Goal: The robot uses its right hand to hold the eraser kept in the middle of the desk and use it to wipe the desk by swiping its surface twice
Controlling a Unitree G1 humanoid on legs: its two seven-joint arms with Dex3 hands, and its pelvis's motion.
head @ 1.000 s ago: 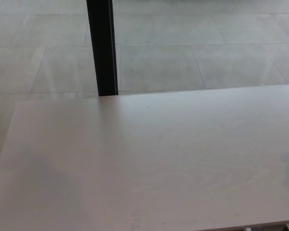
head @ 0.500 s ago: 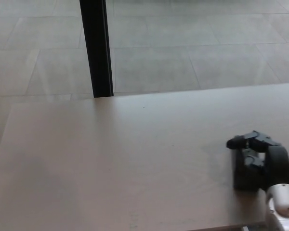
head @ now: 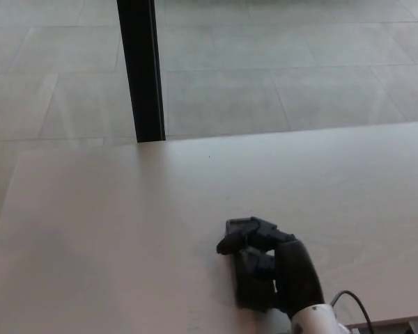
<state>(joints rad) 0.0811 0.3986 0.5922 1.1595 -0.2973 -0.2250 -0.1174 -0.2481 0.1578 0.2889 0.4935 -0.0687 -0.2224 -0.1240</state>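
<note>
While the right hand [head: 268, 268] rests low on the surface [head: 111, 229], its fingers [head: 240, 233] are curled around a dark block under the palm, which I judge to be the eraser [head: 251, 289]. Its long axis seems to run from the wrist toward the fingertips. Free surface lies to the left of the hand for 2 swipes. No left hand is visible.
</note>
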